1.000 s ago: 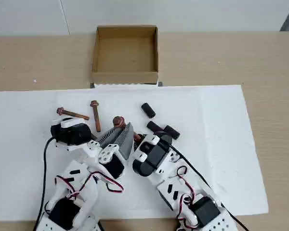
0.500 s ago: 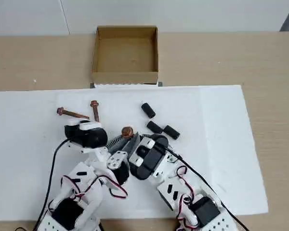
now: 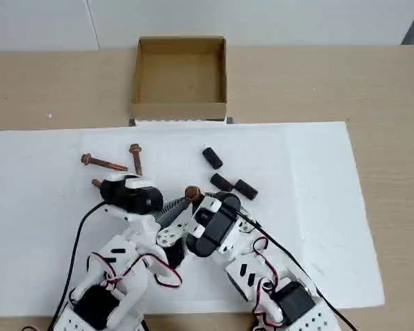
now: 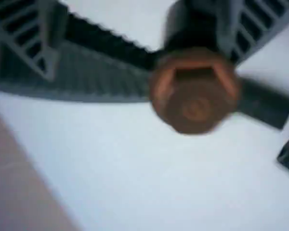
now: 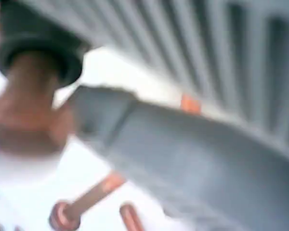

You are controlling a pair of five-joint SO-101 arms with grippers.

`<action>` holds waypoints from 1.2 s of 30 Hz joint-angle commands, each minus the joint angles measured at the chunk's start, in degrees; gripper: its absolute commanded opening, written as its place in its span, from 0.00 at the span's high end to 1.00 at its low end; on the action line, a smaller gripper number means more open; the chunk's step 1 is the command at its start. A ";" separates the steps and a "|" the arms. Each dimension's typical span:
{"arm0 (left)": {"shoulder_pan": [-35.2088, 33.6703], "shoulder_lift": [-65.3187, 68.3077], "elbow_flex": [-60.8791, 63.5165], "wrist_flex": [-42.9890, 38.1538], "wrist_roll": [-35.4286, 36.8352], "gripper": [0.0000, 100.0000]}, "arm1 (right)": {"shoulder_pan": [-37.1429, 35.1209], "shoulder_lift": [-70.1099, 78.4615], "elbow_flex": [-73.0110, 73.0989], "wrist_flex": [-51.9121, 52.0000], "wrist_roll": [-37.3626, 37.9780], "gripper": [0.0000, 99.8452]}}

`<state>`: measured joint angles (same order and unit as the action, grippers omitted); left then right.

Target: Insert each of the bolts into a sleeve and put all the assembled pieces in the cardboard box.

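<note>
Left tool [image 3: 183,204] has bolt [image 3: 192,194] between its open fingers.

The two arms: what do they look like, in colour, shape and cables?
The left arm and the right arm are white plastic links with black motor blocks at the joints. Thin red, black and white wires loop along them. A black cable runs beside each. The fingers are grey and ribbed.

Your left gripper [image 3: 186,200] has shifted slightly right over the white sheet [image 3: 317,179], its jaws open around the bolt [image 3: 192,194] beside the right arm [image 3: 214,221]. Its black motor [image 3: 131,194] followed, uncovering the head of another bolt [image 3: 95,183] behind it.
</note>
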<state>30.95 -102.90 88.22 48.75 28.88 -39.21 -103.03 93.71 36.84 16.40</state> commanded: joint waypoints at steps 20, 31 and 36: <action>-14.68 -0.62 -11.82 6.59 -5.19 1.00 | 7.16 -0.84 -2.55 -1.19 -6.95 1.00; -26.64 -0.70 0.22 6.59 -18.99 1.00 | 16.66 -0.66 -3.96 3.21 -16.62 1.00; -26.20 -0.70 4.62 6.59 -19.43 0.99 | 18.15 1.80 -6.86 4.44 -16.62 1.00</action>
<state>4.92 -102.90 91.74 55.25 9.89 -21.71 -102.68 92.92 40.88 0.48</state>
